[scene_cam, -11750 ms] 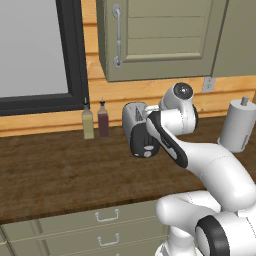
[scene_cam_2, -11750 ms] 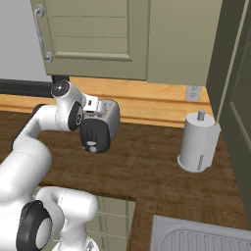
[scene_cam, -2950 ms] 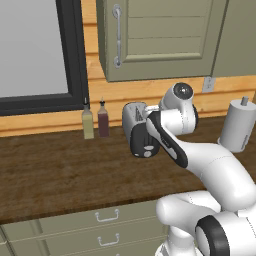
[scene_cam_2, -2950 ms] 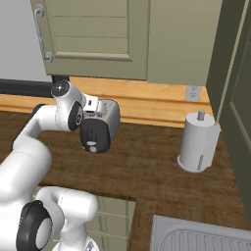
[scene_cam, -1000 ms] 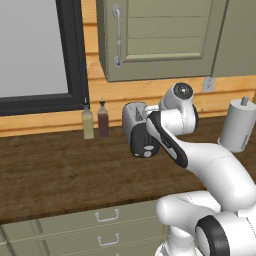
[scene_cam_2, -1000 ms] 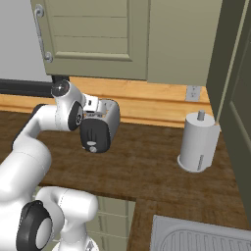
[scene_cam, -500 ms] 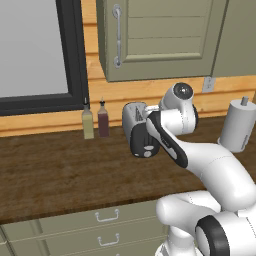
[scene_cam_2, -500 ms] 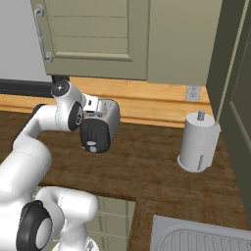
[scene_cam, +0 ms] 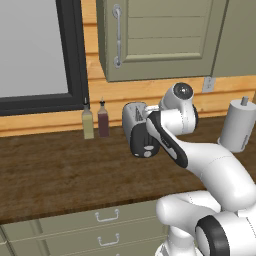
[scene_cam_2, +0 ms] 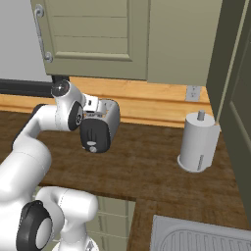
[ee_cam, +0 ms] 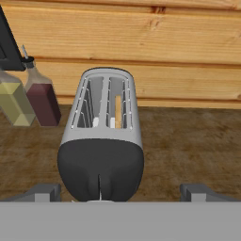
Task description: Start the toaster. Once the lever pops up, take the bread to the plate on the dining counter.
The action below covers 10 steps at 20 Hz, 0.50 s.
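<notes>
The silver-grey toaster point(ee_cam: 103, 141) stands on the wood counter against the plank wall, its black end panel facing me; it also appears in the base views point(scene_cam: 139, 131) point(scene_cam_2: 100, 126). A thin tan edge of the bread point(ee_cam: 117, 112) stands in its right-hand slot. My gripper point(ee_cam: 121, 192) hovers just in front of and above the black panel, open wide, one fingertip point(ee_cam: 44, 190) at each side with nothing between them. The plate and the dining counter are out of view.
Two bottles, olive point(scene_cam: 88, 124) and dark red point(scene_cam: 103, 120), stand left of the toaster. A white paper-towel roll point(scene_cam_2: 197, 142) stands to the right. A green cabinet point(scene_cam: 150, 35) hangs overhead. A sink point(scene_cam_2: 196, 238) lies at the near right.
</notes>
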Motion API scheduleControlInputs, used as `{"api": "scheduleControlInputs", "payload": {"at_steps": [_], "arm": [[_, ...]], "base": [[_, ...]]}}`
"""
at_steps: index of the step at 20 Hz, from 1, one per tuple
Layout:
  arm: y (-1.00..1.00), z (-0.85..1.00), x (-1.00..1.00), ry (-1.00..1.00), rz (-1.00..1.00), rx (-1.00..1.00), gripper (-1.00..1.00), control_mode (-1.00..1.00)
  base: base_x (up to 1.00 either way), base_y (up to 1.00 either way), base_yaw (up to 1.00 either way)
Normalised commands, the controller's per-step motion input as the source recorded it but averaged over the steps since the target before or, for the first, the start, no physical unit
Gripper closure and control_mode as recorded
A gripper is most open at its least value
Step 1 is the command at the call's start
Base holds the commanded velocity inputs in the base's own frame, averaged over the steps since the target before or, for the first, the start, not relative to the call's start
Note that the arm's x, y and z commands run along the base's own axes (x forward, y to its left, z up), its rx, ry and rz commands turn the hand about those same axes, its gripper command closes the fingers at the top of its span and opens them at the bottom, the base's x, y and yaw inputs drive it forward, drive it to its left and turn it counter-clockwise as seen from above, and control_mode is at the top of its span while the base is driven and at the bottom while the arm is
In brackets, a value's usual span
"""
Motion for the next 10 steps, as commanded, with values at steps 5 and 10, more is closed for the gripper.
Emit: {"api": "scheduleControlInputs", "payload": {"at_steps": [5, 10], "arm": [[0.0, 0.0, 0.0, 0.0, 0.0, 0.0, -1.0, -1.0], [0.0, 0.0, 0.0, 0.0, 0.0, 0.0, -1.0, -1.0]], "base": [[0.0, 0.0, 0.0], [0.0, 0.0, 0.0]]}}
